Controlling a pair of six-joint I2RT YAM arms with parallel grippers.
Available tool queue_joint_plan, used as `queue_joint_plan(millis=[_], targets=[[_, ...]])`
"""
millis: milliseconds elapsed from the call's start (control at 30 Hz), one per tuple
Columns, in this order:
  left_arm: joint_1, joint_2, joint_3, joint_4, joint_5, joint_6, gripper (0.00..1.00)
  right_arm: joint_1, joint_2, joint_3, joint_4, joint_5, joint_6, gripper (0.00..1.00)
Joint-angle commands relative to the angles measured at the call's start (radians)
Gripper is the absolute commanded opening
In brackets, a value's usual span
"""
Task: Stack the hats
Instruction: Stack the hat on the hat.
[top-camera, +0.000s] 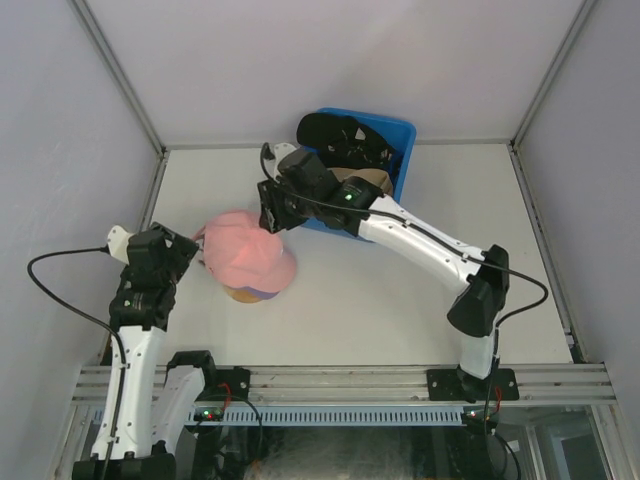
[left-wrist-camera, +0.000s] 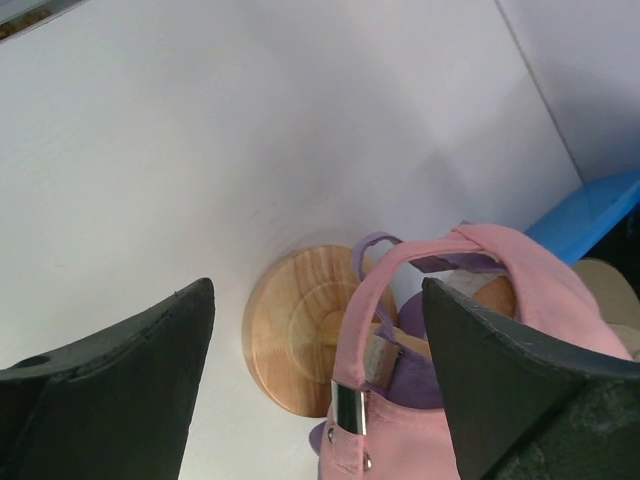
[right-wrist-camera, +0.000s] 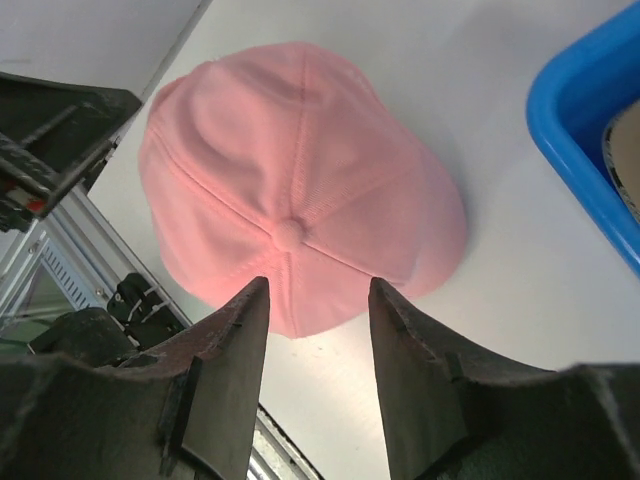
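A pink hat sits crown up over a lavender hat on a round wooden stand. My left gripper is at the pink hat's back, fingers wide open. The pink strap and its metal buckle lie between the fingers, and neither finger touches them. My right gripper hovers at the far right side of the pink hat, open with nothing between its fingers. A black hat and a tan hat lie in the blue bin.
The blue bin stands at the back of the table, just right of my right gripper; its edge shows in both wrist views. Grey walls close in the left, right and back sides.
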Motion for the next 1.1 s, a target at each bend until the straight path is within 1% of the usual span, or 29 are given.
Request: queue_joint_plan(millis=[0, 200, 400, 567, 667, 800, 933, 1067], targets=[[0.009, -0.020, 0.086, -0.016, -0.024, -0.022, 0.88, -0.033, -0.116, -0.135, 0.107, 0.022, 0.036, 0.44], [0.009, -0.047, 0.127, -0.050, -0.050, -0.030, 0.88, -0.050, -0.260, -0.414, 0.229, 0.048, 0.095, 0.43], [0.010, -0.064, 0.167, -0.056, -0.058, -0.045, 0.88, -0.057, -0.317, -0.593, 0.293, 0.049, 0.149, 0.42], [0.009, -0.049, 0.199, -0.051, -0.042, -0.058, 0.88, -0.097, -0.311, -0.679, 0.330, 0.025, 0.184, 0.41], [0.009, -0.035, 0.212, -0.035, -0.029, -0.061, 0.88, -0.124, -0.293, -0.695, 0.356, 0.004, 0.188, 0.39], [0.010, -0.023, 0.208, -0.022, -0.032, -0.058, 0.88, -0.128, -0.274, -0.695, 0.388, -0.029, 0.188, 0.36], [0.009, -0.027, 0.188, -0.011, -0.036, -0.054, 0.88, -0.088, -0.274, -0.717, 0.404, -0.046, 0.179, 0.35], [0.009, -0.012, 0.185, -0.005, -0.030, -0.049, 0.88, 0.001, -0.323, -0.799, 0.444, 0.015, 0.151, 0.31]])
